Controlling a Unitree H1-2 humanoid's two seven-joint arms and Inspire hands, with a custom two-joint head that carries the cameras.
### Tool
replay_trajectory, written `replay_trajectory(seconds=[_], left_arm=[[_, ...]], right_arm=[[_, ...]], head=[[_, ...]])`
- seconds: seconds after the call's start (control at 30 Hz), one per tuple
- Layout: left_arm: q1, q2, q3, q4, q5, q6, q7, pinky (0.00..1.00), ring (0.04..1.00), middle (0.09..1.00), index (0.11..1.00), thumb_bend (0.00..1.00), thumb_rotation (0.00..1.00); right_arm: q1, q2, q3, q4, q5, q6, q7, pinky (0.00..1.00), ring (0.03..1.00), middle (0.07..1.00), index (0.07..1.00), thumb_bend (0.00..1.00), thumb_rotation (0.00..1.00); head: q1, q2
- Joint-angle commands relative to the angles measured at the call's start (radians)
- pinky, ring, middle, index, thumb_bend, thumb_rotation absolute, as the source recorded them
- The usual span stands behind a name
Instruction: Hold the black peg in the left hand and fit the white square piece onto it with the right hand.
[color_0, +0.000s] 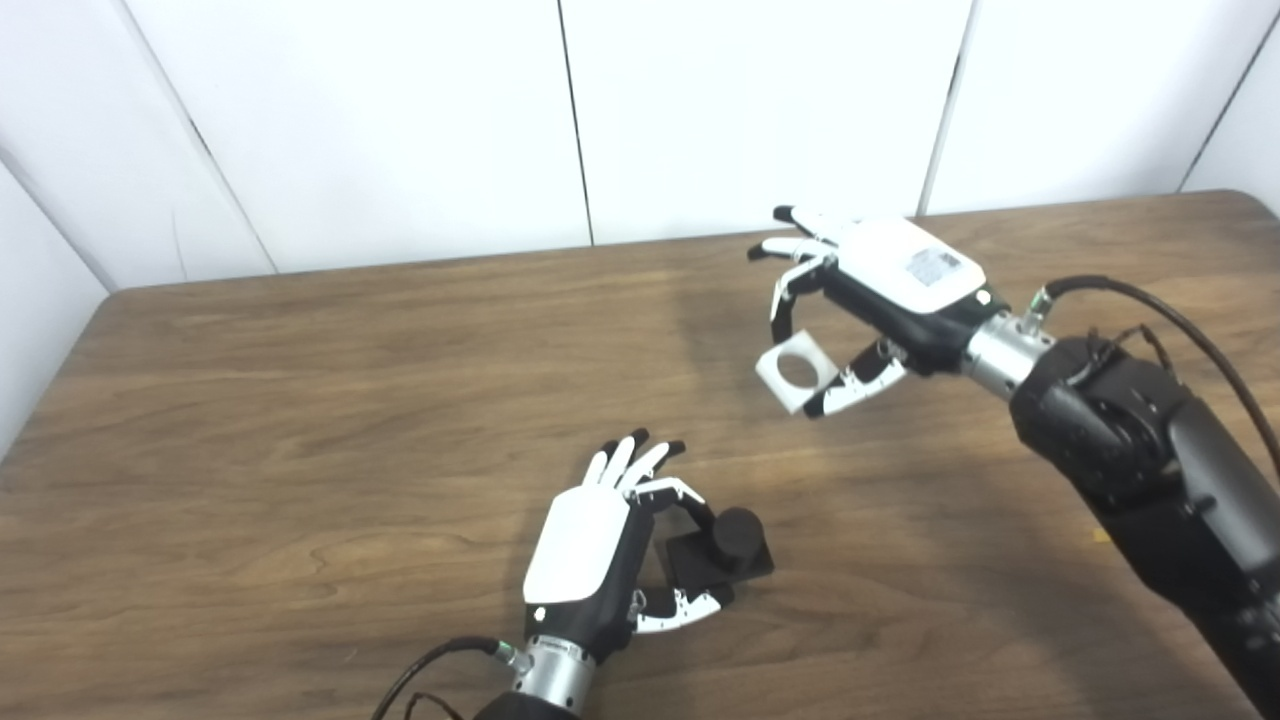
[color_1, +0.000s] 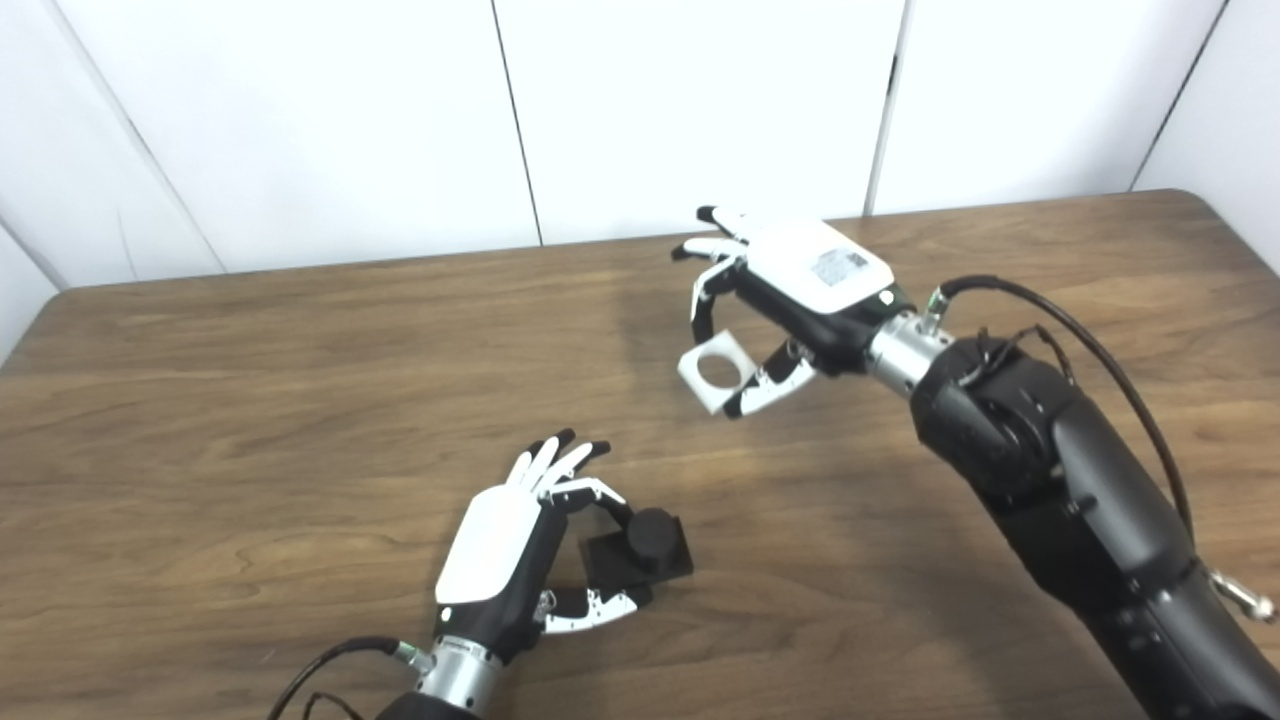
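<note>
A black peg (color_0: 738, 535) stands upright on its square black base, low over the wooden table (color_0: 300, 400) near the front middle. My left hand (color_0: 580, 550) is beside it on the left, with one finger and the thumb closed on the base and the other fingers stretched out. Farther back and to the right, my right hand (color_0: 890, 285) hovers above the table. It pinches a white square piece (color_0: 813, 350) with a round hole between a finger and the thumb. The piece is well apart from the peg, up and to the right of it.
White wall panels (color_0: 400, 120) rise right behind the table's far edge. The right arm's dark forearm (color_0: 1150, 450) and its cable cross the table's right side. A cable trails from the left wrist at the bottom edge.
</note>
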Motion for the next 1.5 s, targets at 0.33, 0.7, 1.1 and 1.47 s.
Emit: replay_trajectory(seconds=[0.33, 0.7, 1.1, 1.47], left_arm=[[-0.002, -0.004, -0.005, 0.029, 0.016, -0.004, 0.004, 1.00, 0.985, 0.907, 0.495, 0.50, 0.07], [-0.008, -0.006, -0.008, 0.019, 0.019, 0.008, -0.014, 1.00, 0.991, 0.911, 0.495, 0.50, 0.07], [-0.013, -0.012, -0.009, 0.026, 0.019, 0.002, -0.005, 1.00, 0.989, 0.908, 0.495, 0.50, 0.07], [-0.016, -0.015, -0.007, 0.020, 0.016, 0.006, -0.012, 1.00, 0.992, 0.910, 0.495, 0.50, 0.07]], right_arm=[[-0.002, -0.008, -0.051, -0.257, 0.062, 0.123, 0.190, 0.92, 0.990, 0.874, 0.489, 0.53, 0.15], [0.013, 0.007, -0.060, -0.354, 0.089, 0.137, 0.252, 0.91, 0.980, 0.869, 0.489, 0.53, 0.15], [0.001, 0.033, -0.034, -0.344, 0.101, 0.151, 0.314, 0.93, 0.996, 0.877, 0.489, 0.53, 0.14], [-0.002, 0.071, 0.002, -0.282, 0.080, 0.126, 0.301, 0.92, 0.990, 0.875, 0.488, 0.53, 0.14]], head=[[-0.001, 0.000], [-0.003, 0.012], [0.002, 0.017], [0.002, 0.019]])
